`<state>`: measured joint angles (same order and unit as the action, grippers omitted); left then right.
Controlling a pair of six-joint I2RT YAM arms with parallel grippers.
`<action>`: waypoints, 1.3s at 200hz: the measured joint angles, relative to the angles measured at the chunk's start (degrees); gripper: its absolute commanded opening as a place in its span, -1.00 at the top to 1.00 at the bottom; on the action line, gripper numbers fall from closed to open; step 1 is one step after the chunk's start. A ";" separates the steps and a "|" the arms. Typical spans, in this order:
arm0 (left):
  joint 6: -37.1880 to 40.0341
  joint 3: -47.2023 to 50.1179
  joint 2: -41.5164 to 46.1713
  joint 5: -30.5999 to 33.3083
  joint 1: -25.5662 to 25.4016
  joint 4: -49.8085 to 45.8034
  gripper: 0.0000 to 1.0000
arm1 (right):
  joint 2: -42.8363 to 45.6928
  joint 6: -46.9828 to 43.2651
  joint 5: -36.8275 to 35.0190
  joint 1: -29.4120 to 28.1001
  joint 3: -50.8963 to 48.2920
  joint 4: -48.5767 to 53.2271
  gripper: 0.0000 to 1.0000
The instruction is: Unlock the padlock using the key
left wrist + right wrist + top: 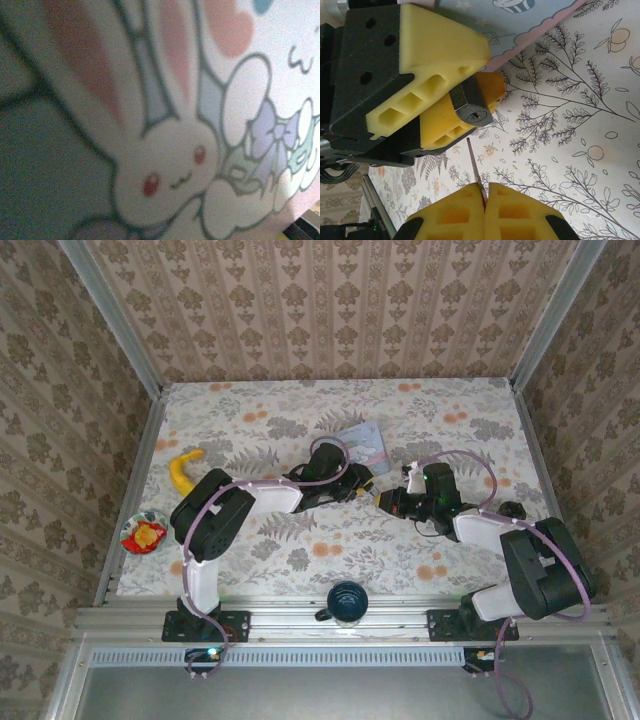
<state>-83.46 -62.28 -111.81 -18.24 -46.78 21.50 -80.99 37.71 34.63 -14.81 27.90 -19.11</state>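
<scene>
The top camera views the whole worktop [300,550] steeply from above. Both wrist cameras sit close; all three views share the picture card.

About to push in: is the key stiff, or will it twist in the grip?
The key looks thin and metal, probably stiff lengthwise. Pinched at its end by the right gripper, it may swivel if it meets the padlock off-centre.
</scene>
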 measured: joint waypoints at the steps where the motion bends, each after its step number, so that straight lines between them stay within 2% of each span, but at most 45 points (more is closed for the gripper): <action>1: 0.00 0.00 0.00 0.00 0.00 0.00 1.00 | 0.00 0.00 0.00 0.00 0.00 -0.02 1.00; 260: -0.55 0.00 0.00 0.00 0.00 0.44 1.00 | -1.53 0.24 -3.19 -0.04 1.40 -0.87 1.00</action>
<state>-84.01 -62.28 -111.81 -18.24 -46.78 21.93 -82.52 37.95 31.44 -14.85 29.30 -19.99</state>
